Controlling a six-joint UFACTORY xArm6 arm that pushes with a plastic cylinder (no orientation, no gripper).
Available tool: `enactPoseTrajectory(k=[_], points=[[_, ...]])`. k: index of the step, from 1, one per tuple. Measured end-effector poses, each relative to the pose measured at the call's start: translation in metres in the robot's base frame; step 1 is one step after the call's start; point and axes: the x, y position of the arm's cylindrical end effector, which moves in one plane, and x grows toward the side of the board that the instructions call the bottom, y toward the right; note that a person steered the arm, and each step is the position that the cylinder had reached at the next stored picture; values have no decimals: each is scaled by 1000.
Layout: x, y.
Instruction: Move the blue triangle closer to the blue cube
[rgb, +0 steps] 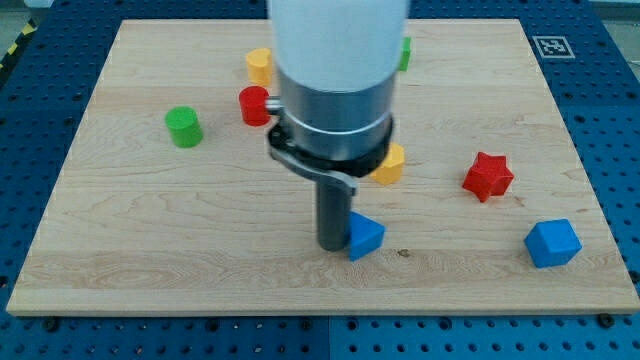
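The blue triangle (366, 236) lies on the wooden board (120, 250) at the lower middle of the view. My tip (332, 246) stands right against its left side, touching it. The blue cube (552, 243) sits far to the view's right of the triangle, near the board's lower right corner. The rod hangs from the large white and grey arm body that fills the upper middle of the view.
A red star (488, 176) lies up and left of the blue cube. A yellow block (389, 164) peeks out right of the arm. A red cylinder (254, 105), a yellow block (260, 66) and a green cylinder (184, 127) sit at upper left. A green block (405, 52) is mostly hidden.
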Motion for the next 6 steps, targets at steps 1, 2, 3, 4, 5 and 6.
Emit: enactPoseTrajectory(k=[1,2,3,4,5,6], points=[[0,40],[0,87],[0,133],[0,142],[0,113],[0,27]])
